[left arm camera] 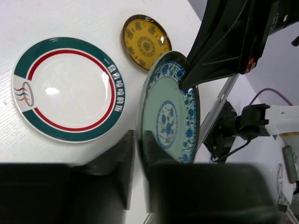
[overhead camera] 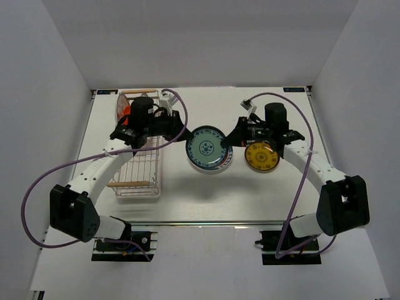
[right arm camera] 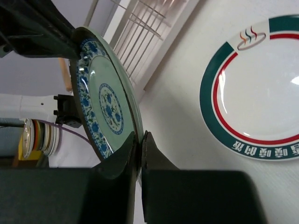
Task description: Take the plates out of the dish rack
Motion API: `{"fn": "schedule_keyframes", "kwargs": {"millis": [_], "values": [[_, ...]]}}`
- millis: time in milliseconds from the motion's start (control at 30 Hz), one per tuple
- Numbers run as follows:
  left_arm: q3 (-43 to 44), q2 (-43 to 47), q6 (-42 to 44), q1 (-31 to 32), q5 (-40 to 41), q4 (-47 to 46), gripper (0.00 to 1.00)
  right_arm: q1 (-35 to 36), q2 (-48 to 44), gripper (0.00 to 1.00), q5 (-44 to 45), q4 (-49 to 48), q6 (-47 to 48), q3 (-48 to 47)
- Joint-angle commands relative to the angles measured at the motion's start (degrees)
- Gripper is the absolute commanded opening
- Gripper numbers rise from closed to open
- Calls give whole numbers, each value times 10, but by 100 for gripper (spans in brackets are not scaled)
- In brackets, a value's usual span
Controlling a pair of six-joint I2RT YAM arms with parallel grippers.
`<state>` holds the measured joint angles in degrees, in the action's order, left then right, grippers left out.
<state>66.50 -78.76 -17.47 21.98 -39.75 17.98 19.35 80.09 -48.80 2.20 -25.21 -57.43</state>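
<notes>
Where the two arms rise from their bases at the near edge of the white table (overhead camera: pixel 206 203), each bends inward toward the middle of the tabletop. Between them hangs the teal-blue patterned round plate (overhead camera: pixel 206 149), gripped on two sides at once. The left gripper (overhead camera: pixel 181 134) pinches its rim at about ten o'clock, jaws narrow with only the plate's thickness between them. The right gripper (right arm camera: pixel 139 144) pinches the rim at about two o'clock, fingers (right arm camera: pixel 122 161) pressed against both faces of the plate edge. Seen from above, the plate's face is turned mostly upward, and its shadow falls on the table toward six o'clock.

Under that plate lies a white round plate with a green and red rim band (left arm camera: pixel 65 88), flat on the table. From above only a sliver of it shows, at the teal plate's four o'clock edge. A yellow patterned round plate (overhead camera: pixel 261 156) lies flat at three o'clock from the teal plate, just below the right wrist and apart from the other two.

At nine o'clock from the held plate stands the rectangular silver wire dish rack (overhead camera: pixel 139 167), its long side running near to far, with a wooden rod handle (overhead camera: pixel 128 184) across its near end. The near part of the rack shows bare wires. At its far end an orange-red plate (overhead camera: pixel 125 113) stands on edge, with a paler plate just beside it. The left arm partly hides both.
</notes>
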Motion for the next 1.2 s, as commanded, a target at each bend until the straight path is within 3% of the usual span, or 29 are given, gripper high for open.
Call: {"fn": "schedule_keyframes", "kwargs": {"millis": [0,67,100,333,467,700,867,1167], "values": [[18,2,8,1,33,21,33,-3,1,0,3,19,-1,-17],[28,2,11,1,51,35,70,-4,-1,0,24,39,2,-22],[38,3,16,1,62,54,98,-8,-2,0,53,51,9,-23],[56,86,12,1,248,122,98,-43,-27,0,206,172,44,-44],[55,136,-31,-12,443,168,98,-92,-37,0,310,211,29,-24],[73,145,-79,-12,578,288,98,-171,-44,0,435,248,19,23],[72,133,-88,-12,597,292,98,-222,-39,0,435,244,17,47],[79,107,-91,-12,583,300,98,-248,-14,0,428,222,15,58]]}}
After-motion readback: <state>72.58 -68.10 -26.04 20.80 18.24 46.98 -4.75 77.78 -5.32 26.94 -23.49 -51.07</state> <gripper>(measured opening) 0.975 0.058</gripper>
